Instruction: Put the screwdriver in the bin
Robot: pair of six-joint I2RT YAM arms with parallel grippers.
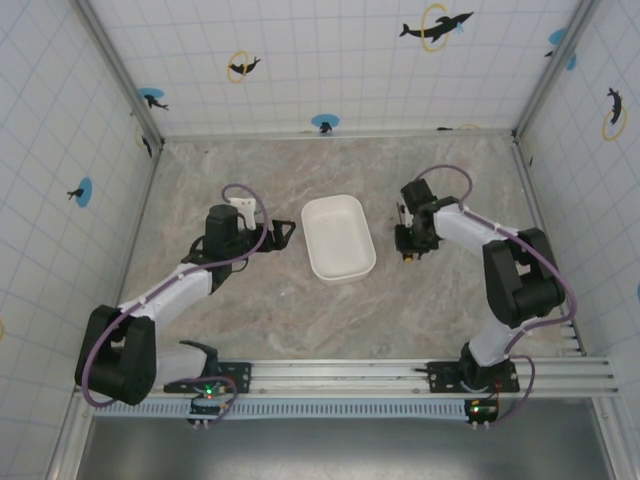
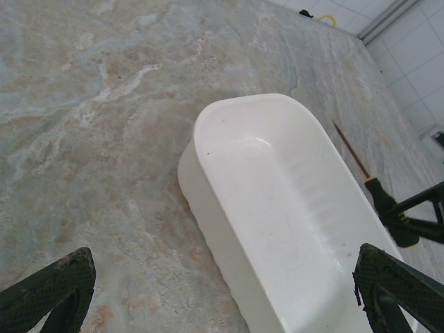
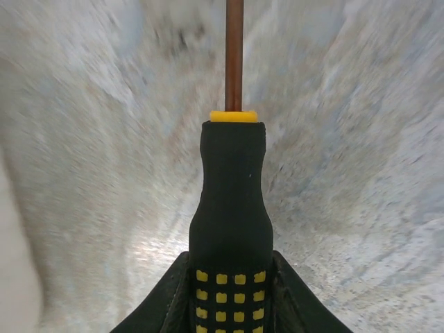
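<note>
There is one bin [image 1: 338, 238], one screwdriver [image 2: 383, 201] and two grippers. From the top, the bin sits in the middle of the table [image 1: 300, 320]. The left gripper [image 1: 282, 237] is just beside the bin's left side. The right gripper [image 1: 408, 245] is near its right side.

The left wrist view shows the left gripper spread wide, holding nothing. It also shows the white inside of the bin. The screwdriver is past the far rim, outside the bin.

The right wrist view shows the fingers [image 3: 166, 305] pinched on the black and yellow handle. The thin shaft points away from them.

Bare table lies all around the bin. Walls [image 1: 330, 60] stand at the left, back and right edges.
</note>
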